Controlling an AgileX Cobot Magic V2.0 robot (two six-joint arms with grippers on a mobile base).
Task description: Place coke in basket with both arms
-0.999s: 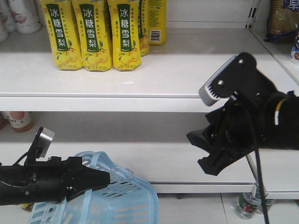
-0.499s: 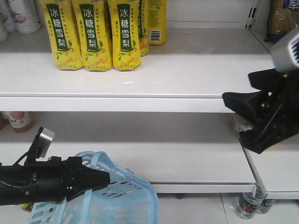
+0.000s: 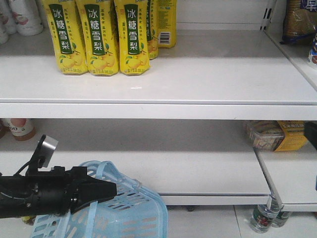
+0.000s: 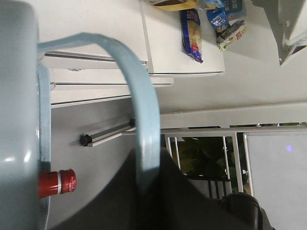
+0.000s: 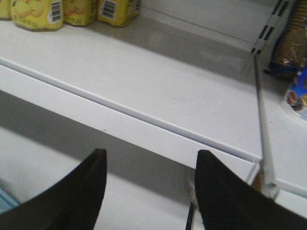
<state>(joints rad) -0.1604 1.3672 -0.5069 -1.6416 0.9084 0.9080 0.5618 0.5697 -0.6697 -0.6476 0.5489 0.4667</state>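
My left arm [image 3: 29, 196] extends level from the lower left of the front view, wrist camera [image 3: 47, 148] upright on top. My left gripper [image 3: 101, 191] is clamped on the basket handle [image 4: 144, 120]. My right gripper [image 5: 148, 191] shows only on its wrist view, jaws spread wide, holding nothing.

Yellow cartons [image 3: 96, 37] on white shelf [image 3: 198, 84]

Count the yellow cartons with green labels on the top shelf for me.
3 in the front row: left, middle, right. More stand behind on the right, one showing a barcode; others may be hidden.
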